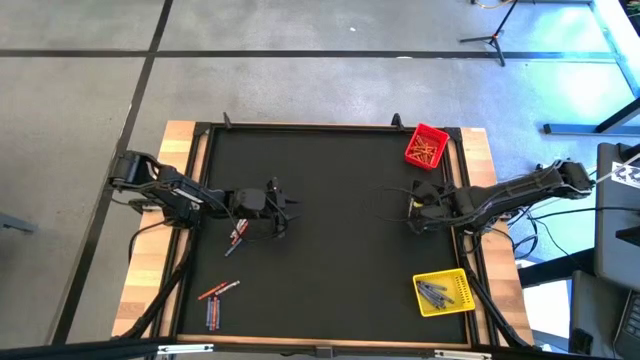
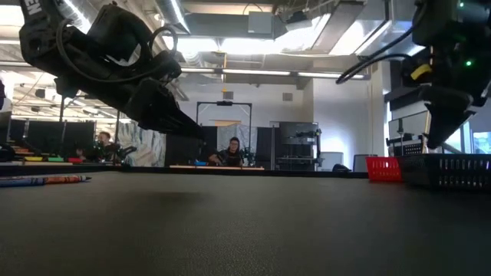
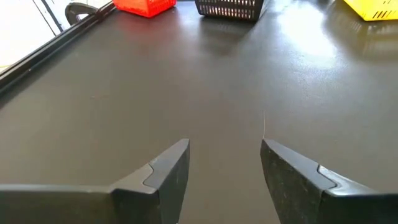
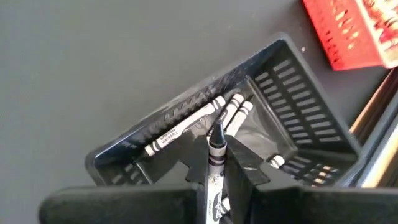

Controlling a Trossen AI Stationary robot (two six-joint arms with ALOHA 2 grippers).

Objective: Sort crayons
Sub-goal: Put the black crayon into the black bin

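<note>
right wrist view: right gripper (image 4: 217, 163) clamps a crayon (image 4: 216, 152) above the black bin (image 4: 292, 118); release low and centred. left gripper (image 3: 224, 168) gapes.

The dark table (image 2: 245, 222) ran level across the lower half of the low view. A few crayons (image 2: 46, 181) lay flat on it near the left edge, well apart from a red bin (image 2: 383, 169) standing on the table far to the right. Just right of the red bin sat a dark slotted basket (image 2: 453, 170). One dark arm (image 2: 115, 69) hung tilted above the table, over the crayons' side. The other arm (image 2: 449, 77) hung above the basket. Beyond the table, a person (image 2: 232, 152) sat in the room.
</note>
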